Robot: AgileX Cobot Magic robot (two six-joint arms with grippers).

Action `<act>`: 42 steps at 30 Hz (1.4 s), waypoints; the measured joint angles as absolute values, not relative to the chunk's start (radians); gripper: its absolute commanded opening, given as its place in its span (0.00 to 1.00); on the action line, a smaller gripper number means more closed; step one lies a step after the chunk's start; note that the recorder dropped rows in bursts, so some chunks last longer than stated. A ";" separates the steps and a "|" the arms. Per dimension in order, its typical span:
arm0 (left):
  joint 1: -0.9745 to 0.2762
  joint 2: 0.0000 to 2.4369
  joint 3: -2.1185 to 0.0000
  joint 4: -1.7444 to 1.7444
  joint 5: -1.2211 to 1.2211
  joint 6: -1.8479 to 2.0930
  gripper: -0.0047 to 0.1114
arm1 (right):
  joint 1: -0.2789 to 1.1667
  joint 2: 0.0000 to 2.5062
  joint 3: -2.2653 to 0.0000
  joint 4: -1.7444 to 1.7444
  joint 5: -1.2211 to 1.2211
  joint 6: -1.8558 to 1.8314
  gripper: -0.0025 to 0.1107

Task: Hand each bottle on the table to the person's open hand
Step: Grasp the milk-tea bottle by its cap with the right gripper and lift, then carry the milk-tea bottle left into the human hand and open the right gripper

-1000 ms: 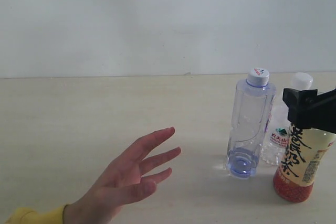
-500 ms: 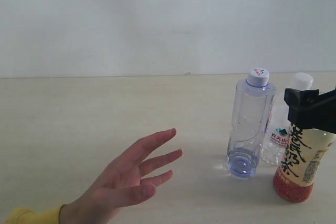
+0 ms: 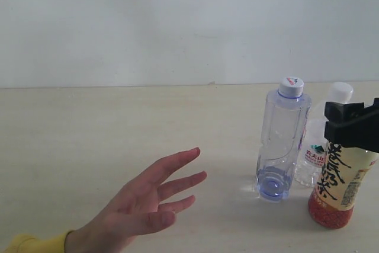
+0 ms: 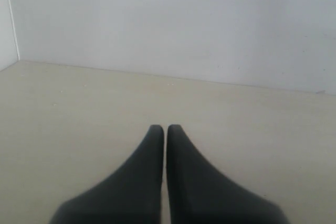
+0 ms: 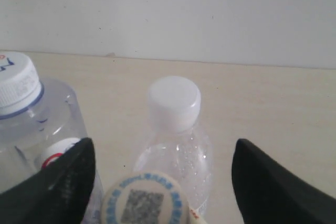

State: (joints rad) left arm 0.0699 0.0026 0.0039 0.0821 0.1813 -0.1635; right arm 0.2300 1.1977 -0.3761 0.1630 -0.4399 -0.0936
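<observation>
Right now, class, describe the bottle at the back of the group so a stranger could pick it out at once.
On the pale table, find the three upright bottles clustered at the right of the exterior view. The back bottle stands behind the gap between the tall clear bottle and the cream tea bottle. It alone is crinkled, with a red-green label.
</observation>
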 measured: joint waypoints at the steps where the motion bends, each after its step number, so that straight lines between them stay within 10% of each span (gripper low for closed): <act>1: 0.070 0.003 0.004 0.082 0.181 -0.164 0.08 | 0.230 1.198 -0.376 0.163 -0.440 -0.094 0.53; 5: 0.070 0.003 0.004 0.082 0.181 -0.164 0.08 | 0.230 1.198 -0.376 0.163 -0.440 -0.094 0.43; 10: 0.070 0.003 0.004 0.082 0.181 -0.164 0.08 | 0.230 1.198 -0.376 0.163 -0.440 -0.098 0.02; 27: 0.070 0.003 0.004 0.082 0.181 -0.164 0.08 | 0.243 0.798 -0.378 0.234 -0.007 -0.145 0.02; 42: 0.070 0.003 0.004 0.082 0.181 -0.164 0.08 | 0.815 0.993 -0.416 0.272 -0.261 -0.128 0.02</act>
